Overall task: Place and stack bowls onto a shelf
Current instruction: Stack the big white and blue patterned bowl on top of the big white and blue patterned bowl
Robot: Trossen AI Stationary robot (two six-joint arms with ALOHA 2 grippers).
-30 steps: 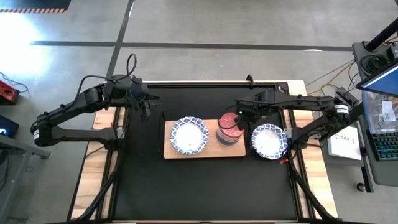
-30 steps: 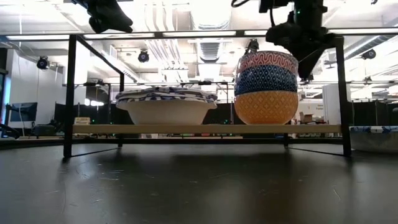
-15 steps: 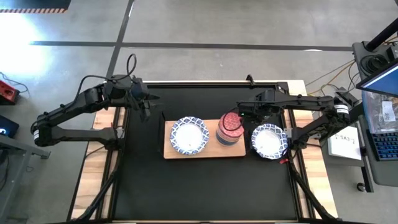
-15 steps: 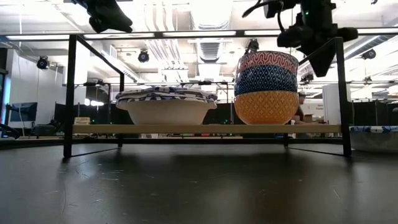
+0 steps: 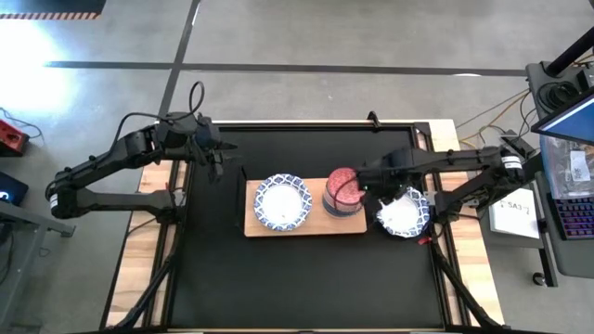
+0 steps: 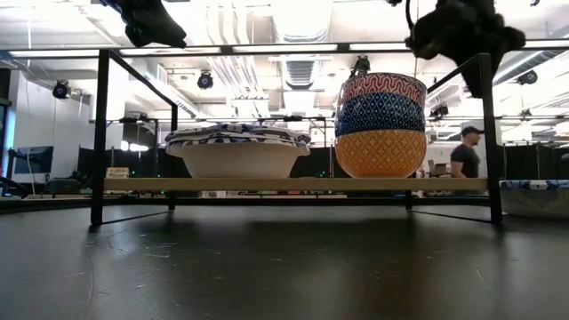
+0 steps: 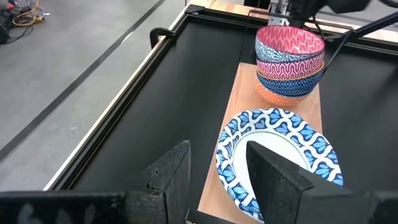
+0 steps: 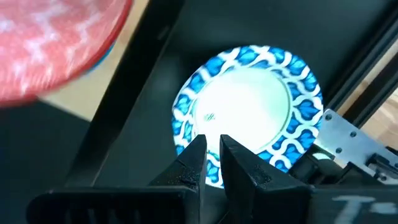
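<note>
The wooden shelf [image 5: 306, 228] holds a stack of wide blue-and-white bowls [image 5: 282, 202] on its left half. To the right of them stand four small bowls [image 6: 381, 124] nested one in another, orange below, then dark blue, then pink, and light blue with a red inside on top. One more wide patterned bowl [image 5: 405, 213] rests on the black table just right of the shelf. My right gripper [image 8: 212, 158] hangs shut and pointing down above that bowl's far-left rim, clear of it. My left gripper [image 7: 217, 168] waits open, high over the table's far left.
Black upright posts [image 6: 487, 133] stand at the shelf's ends, reaching up to gripper height. The table's metal rail [image 8: 348, 134] runs close beside the lone bowl. A person [image 6: 463, 160] walks in the room behind. A laptop and papers [image 5: 520, 209] lie off the right edge.
My right gripper has moved from above the red top bowl toward the table's right and near edge, and now hangs over the lone wide bowl, its wrist tipped further down. It stays shut. The bowls and my left arm have not moved.
</note>
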